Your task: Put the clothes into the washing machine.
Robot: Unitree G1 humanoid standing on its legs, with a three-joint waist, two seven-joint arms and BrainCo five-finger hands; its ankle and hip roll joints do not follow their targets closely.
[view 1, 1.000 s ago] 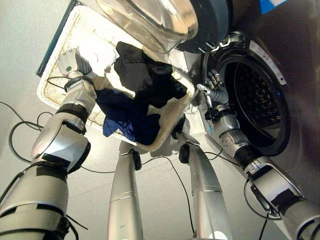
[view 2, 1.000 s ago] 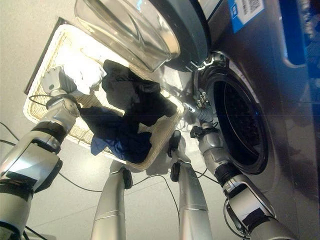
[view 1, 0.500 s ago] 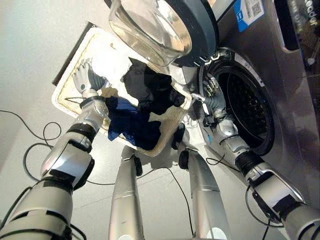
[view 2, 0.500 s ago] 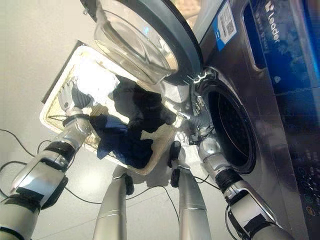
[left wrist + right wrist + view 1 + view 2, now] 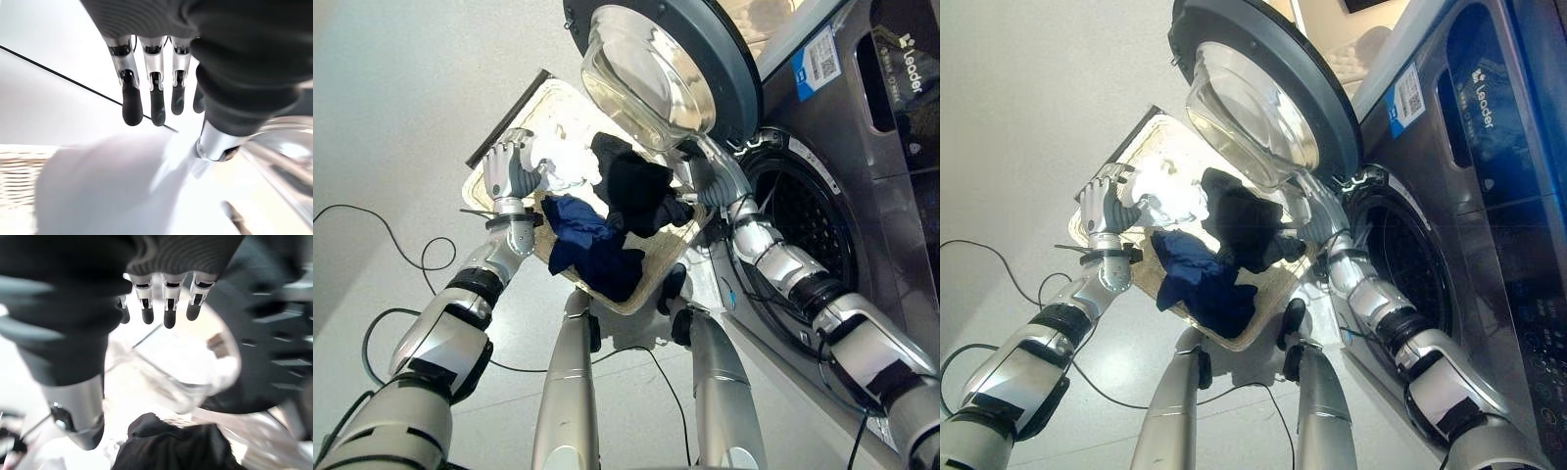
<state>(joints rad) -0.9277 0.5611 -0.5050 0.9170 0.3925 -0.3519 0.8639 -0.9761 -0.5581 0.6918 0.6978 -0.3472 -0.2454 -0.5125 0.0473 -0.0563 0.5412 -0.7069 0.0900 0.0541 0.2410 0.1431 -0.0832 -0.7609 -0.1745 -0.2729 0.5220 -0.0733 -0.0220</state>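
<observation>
I see the washer (image 5: pixel 862 196) with its door (image 5: pixel 666 69) swung open over the basket (image 5: pixel 656 284), which sits on the floor beside the washer. In the basket lie a black garment (image 5: pixel 636 191), a blue one (image 5: pixel 592 245) and a white one (image 5: pixel 563 162). My left hand (image 5: pixel 509 171) sits at the basket's far rim against the white garment, fingers half curled. My right hand (image 5: pixel 705 181) is over the basket's washer-side edge near the black garment, fingers relaxed and holding nothing.

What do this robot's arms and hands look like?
Both arms are silver-grey segments joined by black bands. The left hand and right hand have silver fingers with dark tips, and dark ribbed covers over the palms and thumb bases.
</observation>
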